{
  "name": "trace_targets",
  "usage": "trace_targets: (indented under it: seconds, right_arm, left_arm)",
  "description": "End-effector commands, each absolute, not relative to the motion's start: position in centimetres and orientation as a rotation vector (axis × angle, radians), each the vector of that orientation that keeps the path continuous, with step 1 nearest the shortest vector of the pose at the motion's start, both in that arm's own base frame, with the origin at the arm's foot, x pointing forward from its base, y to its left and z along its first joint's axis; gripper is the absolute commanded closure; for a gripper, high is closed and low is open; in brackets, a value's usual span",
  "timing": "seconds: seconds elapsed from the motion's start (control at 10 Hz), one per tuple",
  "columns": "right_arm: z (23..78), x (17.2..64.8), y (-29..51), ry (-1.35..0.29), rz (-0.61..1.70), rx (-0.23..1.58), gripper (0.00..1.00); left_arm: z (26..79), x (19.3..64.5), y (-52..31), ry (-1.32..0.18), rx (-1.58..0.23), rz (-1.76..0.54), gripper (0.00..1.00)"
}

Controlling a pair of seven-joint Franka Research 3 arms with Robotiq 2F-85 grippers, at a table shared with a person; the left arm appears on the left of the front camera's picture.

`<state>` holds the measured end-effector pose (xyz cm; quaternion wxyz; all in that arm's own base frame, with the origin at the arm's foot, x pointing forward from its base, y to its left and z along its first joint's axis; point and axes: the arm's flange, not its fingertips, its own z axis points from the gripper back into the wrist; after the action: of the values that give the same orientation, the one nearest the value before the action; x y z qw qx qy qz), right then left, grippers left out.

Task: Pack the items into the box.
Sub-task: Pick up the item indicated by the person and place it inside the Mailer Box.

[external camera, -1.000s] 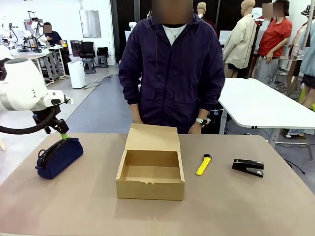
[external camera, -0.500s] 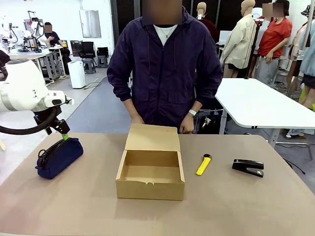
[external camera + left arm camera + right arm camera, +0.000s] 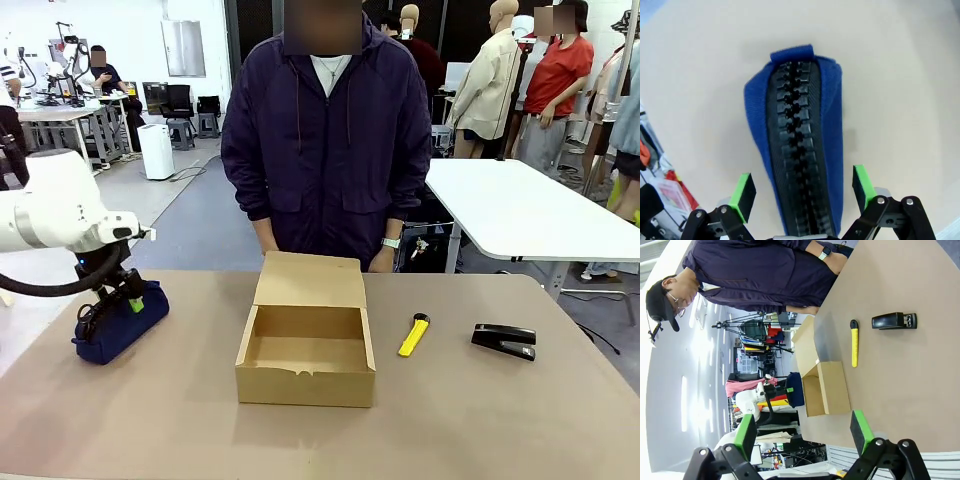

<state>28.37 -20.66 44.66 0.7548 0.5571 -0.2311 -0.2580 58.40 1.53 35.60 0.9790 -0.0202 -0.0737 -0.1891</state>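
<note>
We see our left gripper [image 3: 803, 191] lower than before, its jaws spread wide astride the dark blue zippered fabric pouch [image 3: 800, 125], gripping nothing.

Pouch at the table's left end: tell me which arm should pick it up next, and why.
Left. The left gripper is open astride the pouch, one green pad on each side of it. The right gripper, also open, sits high off the table, far from the pouch.
</note>
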Motion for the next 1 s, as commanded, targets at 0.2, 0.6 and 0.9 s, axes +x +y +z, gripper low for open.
trace_targets:
  seconds: [0.2,0.6,0.9]
  right_arm:
    - [44.9,28.5,-20.7,-0.516,-0.555,1.23,0.0]
    - [44.9,28.5,-20.7,-0.516,-0.555,1.23,0.0]
    - [44.9,28.5,-20.7,-0.516,-0.555,1.23,0.0]
  left_arm:
    - [33.3,59.3,0.8,-0.113,-0.019,-0.421,0.0]
    - [33.6,59.3,0.6,-0.067,0.019,-0.429,1.0]
    - [34.3,59.0,0.5,-0.056,0.033,-0.431,1.0]
